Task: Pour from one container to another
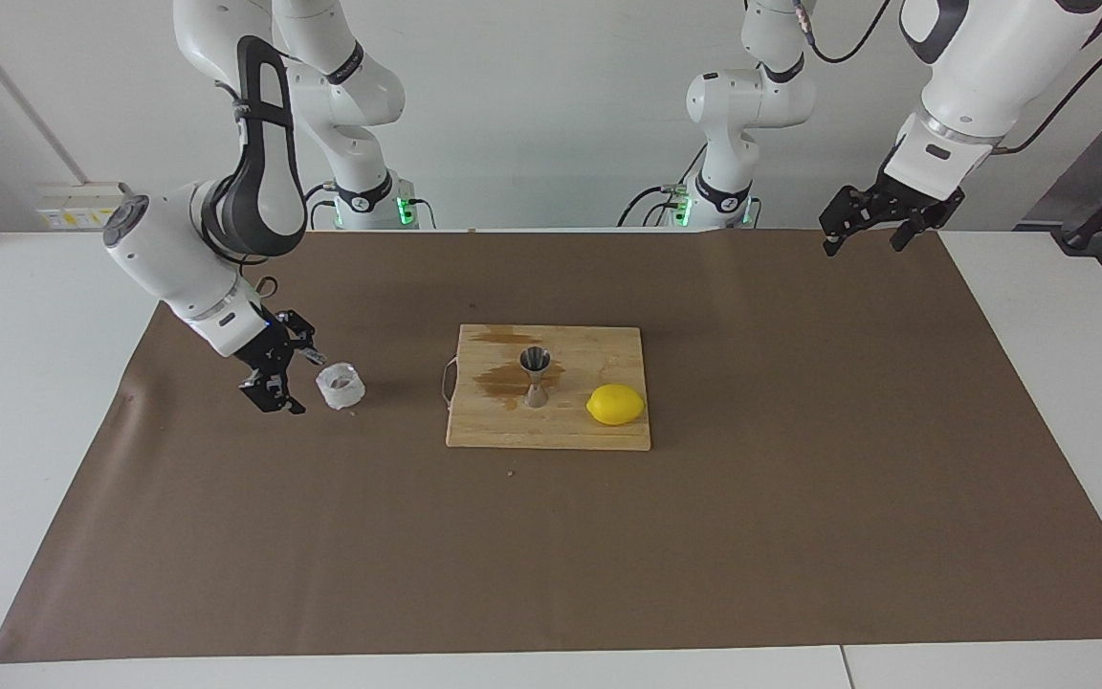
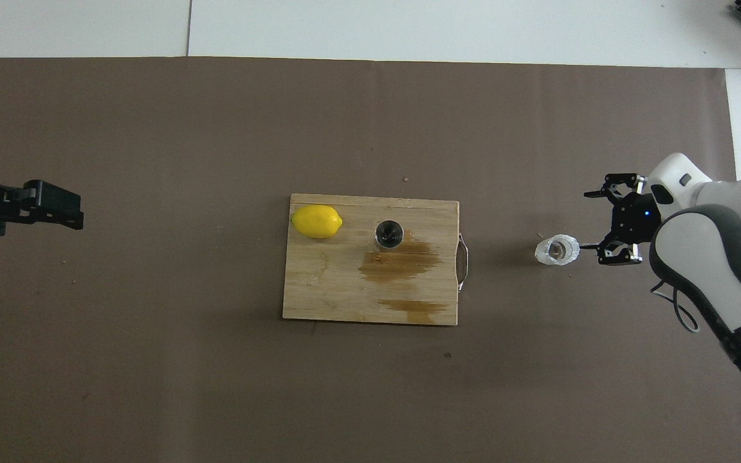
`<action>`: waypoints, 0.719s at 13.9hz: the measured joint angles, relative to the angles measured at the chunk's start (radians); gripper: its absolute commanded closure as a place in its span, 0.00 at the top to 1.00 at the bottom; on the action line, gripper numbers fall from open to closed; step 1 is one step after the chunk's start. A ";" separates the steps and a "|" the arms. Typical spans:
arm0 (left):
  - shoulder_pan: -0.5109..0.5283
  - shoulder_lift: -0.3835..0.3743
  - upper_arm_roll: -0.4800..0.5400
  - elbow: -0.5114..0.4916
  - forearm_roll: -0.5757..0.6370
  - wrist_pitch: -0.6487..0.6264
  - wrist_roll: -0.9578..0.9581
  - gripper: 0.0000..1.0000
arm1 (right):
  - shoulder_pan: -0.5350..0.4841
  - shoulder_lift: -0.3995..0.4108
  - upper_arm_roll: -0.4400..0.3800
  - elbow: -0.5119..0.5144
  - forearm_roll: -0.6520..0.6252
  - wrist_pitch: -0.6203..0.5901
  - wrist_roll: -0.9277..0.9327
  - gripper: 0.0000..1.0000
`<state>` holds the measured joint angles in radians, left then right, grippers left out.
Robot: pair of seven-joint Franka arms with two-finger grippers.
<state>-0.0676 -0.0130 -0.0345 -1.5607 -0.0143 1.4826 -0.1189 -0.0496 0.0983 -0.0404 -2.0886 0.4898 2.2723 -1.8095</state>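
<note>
Facing view shows two arms, one cup [image 1: 341,386], one jigger [image 1: 536,376], one lemon [image 1: 615,404] and one cutting board [image 1: 551,421] on a brown mat [image 1: 551,536]. The cup stands upright on the mat, toward the right arm's end of the table, apart from the board. The right gripper [image 1: 285,378] hangs low just beside the cup, its fingers spread and holding nothing; a gap shows between it and the cup.

One jigger stands upright on the board, near the middle, with the single lemon beside it toward the left arm's end. Two wet brown stains [image 2: 401,262] mark the wood next to the jigger, one large and one smaller nearer the robots. The board has one metal handle [image 2: 465,262] on the edge facing the cup.

The left gripper [image 1: 871,230] waits, raised over the mat's edge at its own end, fingers spread and empty.
</note>
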 measured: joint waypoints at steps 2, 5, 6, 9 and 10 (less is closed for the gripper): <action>0.000 0.000 0.000 0.000 0.000 0.000 0.000 1.00 | 0.000 -0.004 0.000 0.080 0.000 -0.006 0.101 1.00; 0.000 0.000 0.000 0.000 0.000 0.000 0.000 1.00 | 0.004 -0.006 0.004 0.156 0.000 -0.008 0.325 1.00; 0.000 0.000 0.000 0.000 0.000 0.000 0.000 1.00 | 0.005 -0.007 0.008 0.171 -0.005 -0.008 0.413 1.00; 0.000 0.000 0.000 0.000 0.000 0.000 0.000 1.00 | 0.026 -0.017 0.017 0.196 -0.083 -0.009 0.730 1.00; 0.000 0.000 0.000 0.000 0.000 0.000 0.000 1.00 | 0.043 -0.020 0.018 0.202 -0.136 -0.009 0.852 1.00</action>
<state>-0.0676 -0.0130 -0.0345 -1.5607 -0.0143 1.4826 -0.1189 -0.0061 0.0778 -0.0225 -1.8862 0.3539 2.2635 -0.9573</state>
